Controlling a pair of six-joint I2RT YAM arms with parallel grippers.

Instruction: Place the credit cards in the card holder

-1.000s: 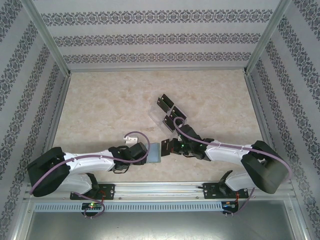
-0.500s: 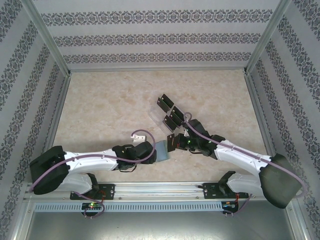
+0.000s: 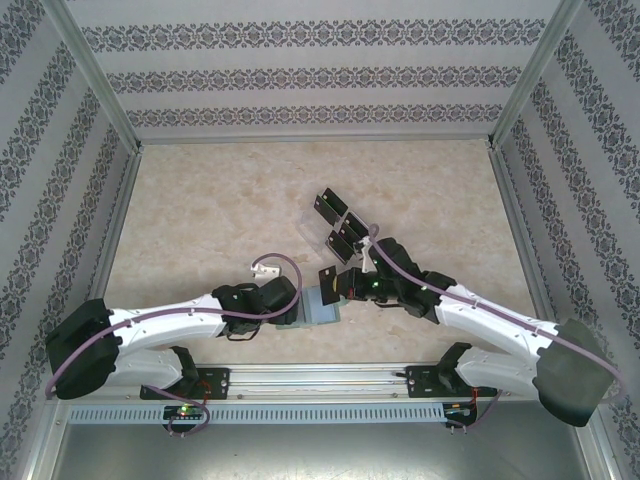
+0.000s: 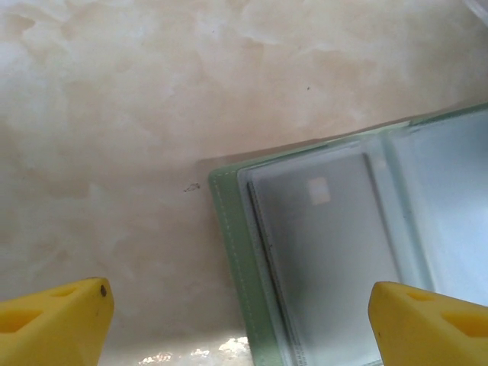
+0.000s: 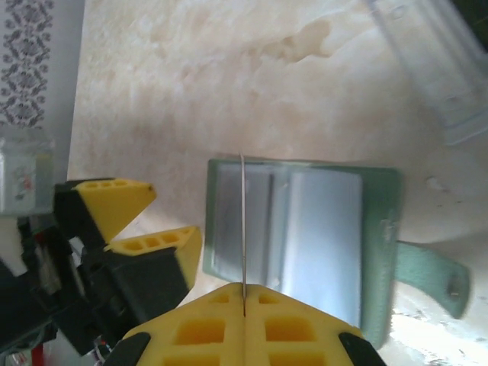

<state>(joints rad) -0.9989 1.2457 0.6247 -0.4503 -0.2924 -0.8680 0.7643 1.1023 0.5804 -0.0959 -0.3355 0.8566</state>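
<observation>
Top external view: I'm looking down on a pale, marbled beige table [image 3: 200, 220] that is sitting inside a boxed-in cell, with walls [image 3: 320, 75] papered in grey damask stripes rising on three sides and slanted aluminium posts [image 3: 93, 75] framing the corners. A slotted metal rail [image 3: 320, 378] is running along the near edge, carrying both arm bases. Near the middle of the table the card holder [image 3: 325, 308] is lying open and flat, its grey-green cover edging clear inner pockets and its small tab [image 5: 427, 274] sticking out on the side away from the left arm. The left gripper [image 3: 298, 306] is reaching in low from the left and hovering at the holder's edge. From its wrist camera, its yellow fingers [image 4: 53, 320] are standing wide apart with nothing between them, one over bare marble and the other over the holder's pocket. The right gripper [image 3: 338, 285] is coming in from the right and is clamped on one credit card [image 5: 242, 221]. That card is showing edge-on as a thin line above the open holder, over the side away from the left arm. Farther back, the remaining credit cards [image 3: 328, 207] are resting on a clear plastic tray [image 5: 435, 76], well apart from the holder.
</observation>
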